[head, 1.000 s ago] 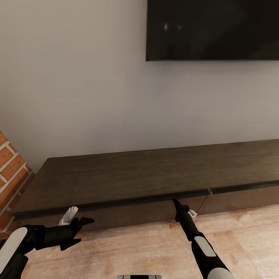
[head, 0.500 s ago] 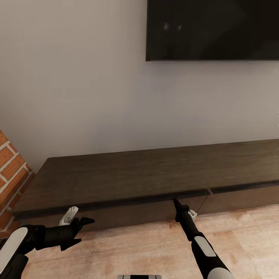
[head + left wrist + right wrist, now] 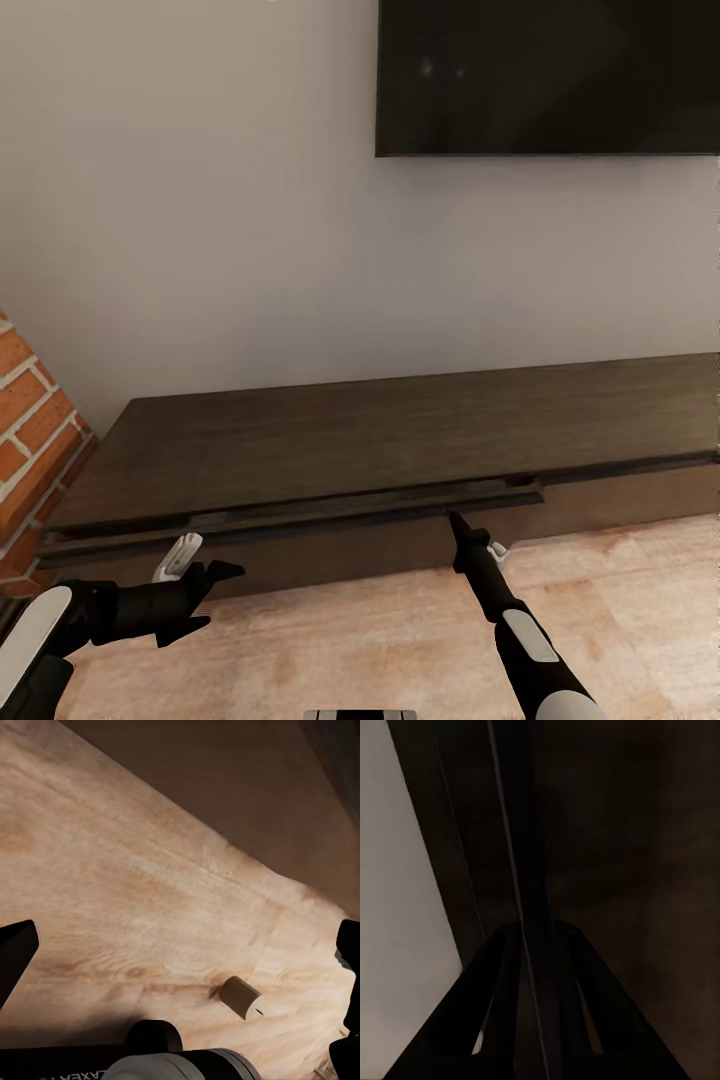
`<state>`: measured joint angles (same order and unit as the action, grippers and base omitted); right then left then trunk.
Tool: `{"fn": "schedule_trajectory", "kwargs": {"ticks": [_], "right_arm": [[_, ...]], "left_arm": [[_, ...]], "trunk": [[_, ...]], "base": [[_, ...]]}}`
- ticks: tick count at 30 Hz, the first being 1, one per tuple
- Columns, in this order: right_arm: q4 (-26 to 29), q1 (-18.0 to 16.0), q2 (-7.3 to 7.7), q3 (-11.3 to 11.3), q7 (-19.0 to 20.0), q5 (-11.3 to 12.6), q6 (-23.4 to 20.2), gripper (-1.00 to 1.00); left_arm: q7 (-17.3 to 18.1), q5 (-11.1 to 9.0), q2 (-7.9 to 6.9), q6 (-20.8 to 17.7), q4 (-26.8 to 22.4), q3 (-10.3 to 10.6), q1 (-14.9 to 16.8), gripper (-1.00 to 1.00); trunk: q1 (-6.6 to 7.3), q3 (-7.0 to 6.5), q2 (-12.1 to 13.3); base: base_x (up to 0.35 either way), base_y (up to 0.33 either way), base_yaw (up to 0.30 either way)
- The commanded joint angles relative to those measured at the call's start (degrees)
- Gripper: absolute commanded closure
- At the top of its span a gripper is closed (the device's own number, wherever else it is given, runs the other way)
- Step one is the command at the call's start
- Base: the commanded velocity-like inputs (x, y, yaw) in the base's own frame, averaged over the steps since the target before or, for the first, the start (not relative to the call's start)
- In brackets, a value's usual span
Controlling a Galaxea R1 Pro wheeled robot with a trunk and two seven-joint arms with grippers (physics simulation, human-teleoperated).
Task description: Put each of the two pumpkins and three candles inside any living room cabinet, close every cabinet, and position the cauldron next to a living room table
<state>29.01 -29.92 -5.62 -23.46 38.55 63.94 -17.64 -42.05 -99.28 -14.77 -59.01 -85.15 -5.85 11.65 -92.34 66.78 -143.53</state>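
Right hand (image 3: 458, 522) pressed together on the cabinet (image 3: 400, 450) drawer edge
Left hand (image 3: 195, 570) is held spread above the floor (image 3: 380, 640); a candle (image 3: 241, 997) is seen lying there

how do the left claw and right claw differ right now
The left claw hangs open over the wood floor, away from the cabinet; the right claw is closed on the edge of the cabinet's drawer front. A candle lies under the left one. Both are black.

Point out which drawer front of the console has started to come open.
The left-hand drawer, the one the right tool touches: its top edge stands out from under the console top. The right-hand drawer sits flush.
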Motion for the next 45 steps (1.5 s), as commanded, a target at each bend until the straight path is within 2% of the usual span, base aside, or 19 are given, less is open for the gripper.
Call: {"fn": "schedule_trajectory", "kwargs": {"ticks": [1,45], "right_arm": [[0.08,-0.06,-0.09,0.25,0.56,0.62,-1.08,1.0],[0.08,-0.06,-0.09,0.25,0.65,0.57,-1.08,1.0]], "left_arm": [[-0.59,-0.56,0.01,-0.14,-0.02,-0.02,0.04,-1.0],[-0.62,-0.56,-0.05,-0.22,-0.02,0.14,0.04,-1.0]], "trunk": [[0.05,0.04,-0.03],[0.05,0.04,-0.03]], "base": [[-0.146,0.0,0.0],[-0.077,0.0,0.0]]}}
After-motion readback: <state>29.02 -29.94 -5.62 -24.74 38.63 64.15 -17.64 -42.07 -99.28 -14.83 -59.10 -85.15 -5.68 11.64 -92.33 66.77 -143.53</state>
